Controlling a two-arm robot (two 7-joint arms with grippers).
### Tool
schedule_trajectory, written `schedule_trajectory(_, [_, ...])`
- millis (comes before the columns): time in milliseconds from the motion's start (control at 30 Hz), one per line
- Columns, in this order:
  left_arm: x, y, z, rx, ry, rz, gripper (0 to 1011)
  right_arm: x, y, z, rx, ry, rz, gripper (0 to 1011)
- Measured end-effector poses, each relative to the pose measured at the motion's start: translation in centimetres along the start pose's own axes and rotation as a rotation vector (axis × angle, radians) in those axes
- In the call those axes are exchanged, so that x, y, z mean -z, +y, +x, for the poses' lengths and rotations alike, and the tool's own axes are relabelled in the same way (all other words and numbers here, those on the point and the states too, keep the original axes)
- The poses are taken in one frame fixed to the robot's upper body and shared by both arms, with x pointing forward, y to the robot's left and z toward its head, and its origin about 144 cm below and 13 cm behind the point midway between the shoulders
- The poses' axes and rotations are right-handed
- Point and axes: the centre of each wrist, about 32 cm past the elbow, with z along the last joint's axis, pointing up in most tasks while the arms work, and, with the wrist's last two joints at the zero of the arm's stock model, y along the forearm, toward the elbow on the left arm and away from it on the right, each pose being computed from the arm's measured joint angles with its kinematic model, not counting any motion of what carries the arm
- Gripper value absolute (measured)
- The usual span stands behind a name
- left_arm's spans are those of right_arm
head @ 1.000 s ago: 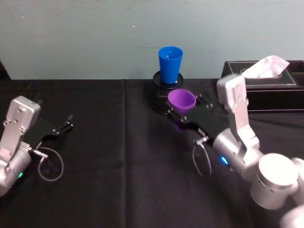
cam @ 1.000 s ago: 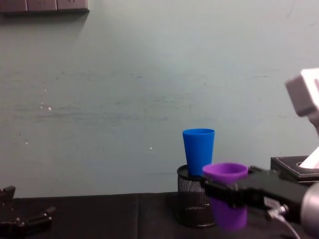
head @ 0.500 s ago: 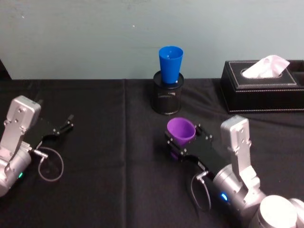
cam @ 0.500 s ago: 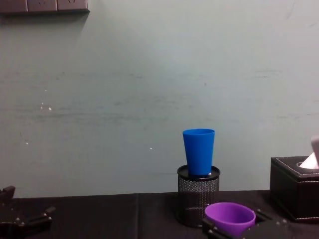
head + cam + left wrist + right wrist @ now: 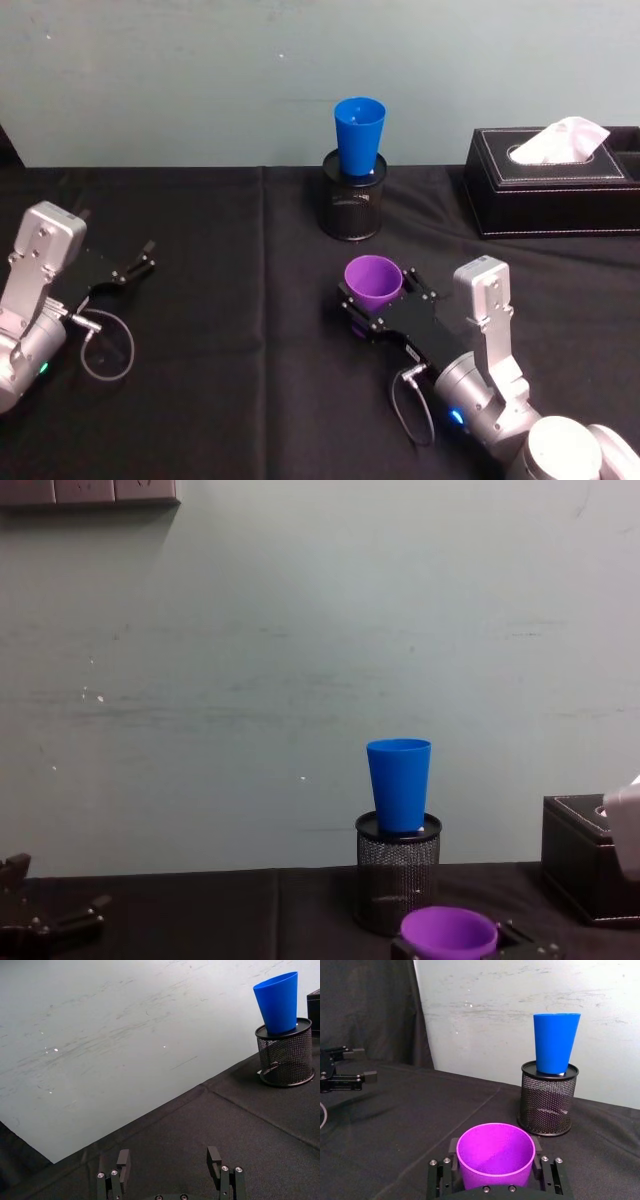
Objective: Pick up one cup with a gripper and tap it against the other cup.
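The purple cup [image 5: 373, 282] stands upright between the fingers of my right gripper [image 5: 375, 300], which is opening around it low over the black cloth, well in front of the mesh holder. The same cup fills the near part of the right wrist view [image 5: 495, 1155] and peeks up in the chest view [image 5: 448, 933]. The blue cup [image 5: 358, 136] stands upright on top of the black mesh holder [image 5: 352, 205] at the back; it also appears as the blue cup [image 5: 399, 784]. My left gripper [image 5: 133, 269] rests open at the far left of the table.
A black tissue box [image 5: 552, 183] with a white tissue sits at the back right. A black cloth [image 5: 230, 340] covers the table, and a pale wall stands close behind the holder. Loose cables loop beside each wrist.
My right gripper has pulled the purple cup back from beside the blue cup and the holder, toward me and downward. The blue cup and left arm have not moved.
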Motion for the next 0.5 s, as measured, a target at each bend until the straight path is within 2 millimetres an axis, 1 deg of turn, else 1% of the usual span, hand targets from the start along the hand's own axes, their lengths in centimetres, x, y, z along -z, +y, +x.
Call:
schedule_trajectory(33, [0.0, 0.0, 0.0, 0.000, 0.000, 0.000, 1000, 0.0, 0.0, 0.0, 0.000, 0.001, -0.001, 812])
schedule_trajectory(67, [0.0, 0.0, 0.0, 0.000, 0.000, 0.000, 1000, -0.2, 0.0, 0.0, 0.002, 0.002, 0.000, 863])
schedule_trajectory(133, [0.0, 0.0, 0.0, 0.000, 0.000, 0.000, 1000, -0.5, 0.0, 0.0, 0.003, 0.002, 0.003, 899])
schedule_trajectory(167, [0.0, 0.0, 0.0, 0.000, 0.000, 0.000, 1000, -0.8, -0.1, 0.0, 0.004, 0.002, 0.009, 947])
schedule_trajectory(267, [0.0, 0.0, 0.0, 0.000, 0.000, 0.000, 1000, -1.9, -0.4, 0.0, 0.011, -0.002, 0.023, 1002])
schedule_trajectory(333, [0.0, 0.0, 0.0, 0.000, 0.000, 0.000, 1000, -2.6, -0.6, 0.0, 0.016, -0.007, 0.032, 1000])
schedule_trajectory(433, [0.0, 0.0, 0.0, 0.000, 0.000, 0.000, 1000, -4.4, -1.3, 0.2, 0.044, -0.018, 0.050, 1000])
schedule_trajectory(500, [0.0, 0.0, 0.0, 0.000, 0.000, 0.000, 1000, -4.9, -1.6, 0.4, 0.063, -0.022, 0.056, 1000])
